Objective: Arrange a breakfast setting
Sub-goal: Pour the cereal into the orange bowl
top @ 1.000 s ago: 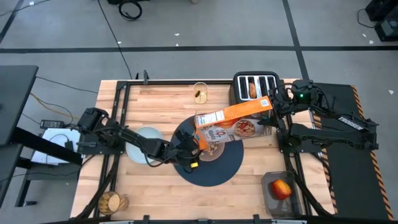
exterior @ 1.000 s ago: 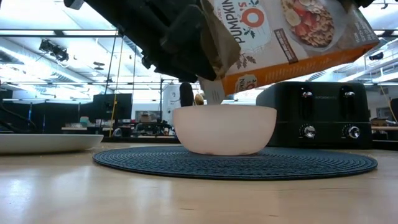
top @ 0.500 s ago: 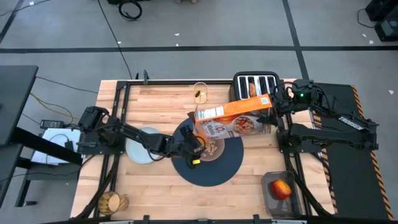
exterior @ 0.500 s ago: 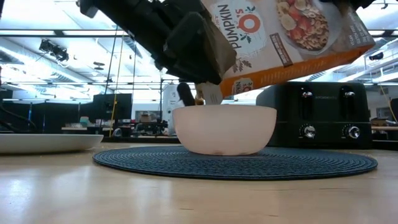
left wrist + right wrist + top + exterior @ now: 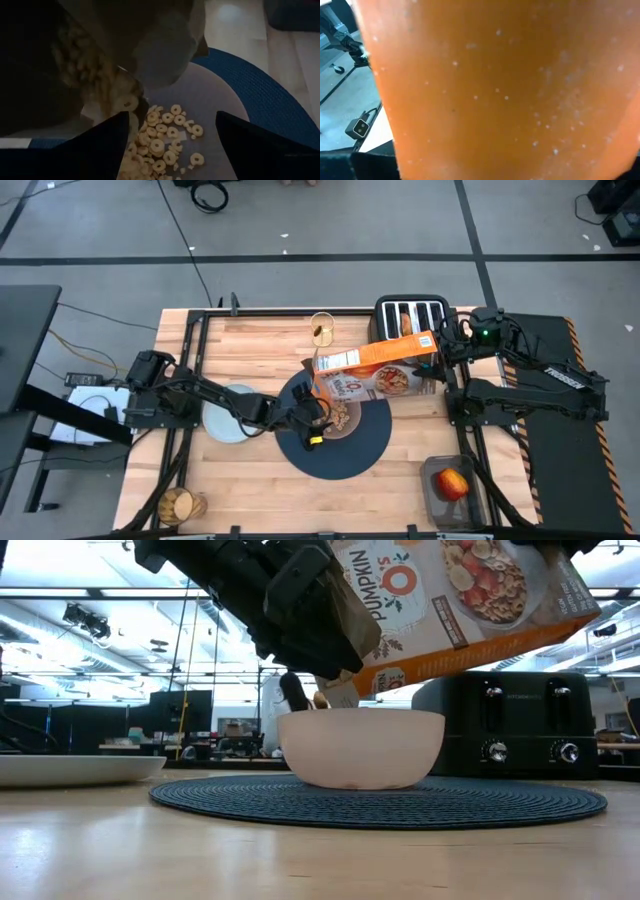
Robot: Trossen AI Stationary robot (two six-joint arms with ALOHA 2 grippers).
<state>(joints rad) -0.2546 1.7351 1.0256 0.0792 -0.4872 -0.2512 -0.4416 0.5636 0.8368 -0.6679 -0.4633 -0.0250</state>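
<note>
A pinkish bowl (image 5: 338, 418) with cereal (image 5: 160, 142) in it stands on the round navy placemat (image 5: 345, 448). My right gripper (image 5: 441, 358) is shut on the orange cereal box (image 5: 375, 370), which is tilted with its open end and inner bag (image 5: 340, 690) over the bowl. My left gripper (image 5: 172, 116) is open just above the bowl's left side, under the bag's mouth, with cereal showing between its fingers. I see it touching nothing. The pale plate (image 5: 225, 413) lies left of the mat. My right gripper holds the cereal box by its closed end (image 5: 428, 352), coming level from the table's right side. The box fills the right wrist view and hides the fingers. The box is lifted clear and slants down toward the bowl, its open end lowest.
The black toaster (image 5: 410, 320) stands at the back right with a bagel (image 5: 405, 326) in a slot. A glass (image 5: 322, 328) with something gold in it stands at the far edge. An amber tumbler (image 5: 181, 505) is at the near left. A red apple (image 5: 452, 483) lies in a black tray.
My left gripper has moved a little toward the table's right, in under the box's open end and over the bowl. The box has shifted slightly toward the far edge while staying tilted over the bowl.
</note>
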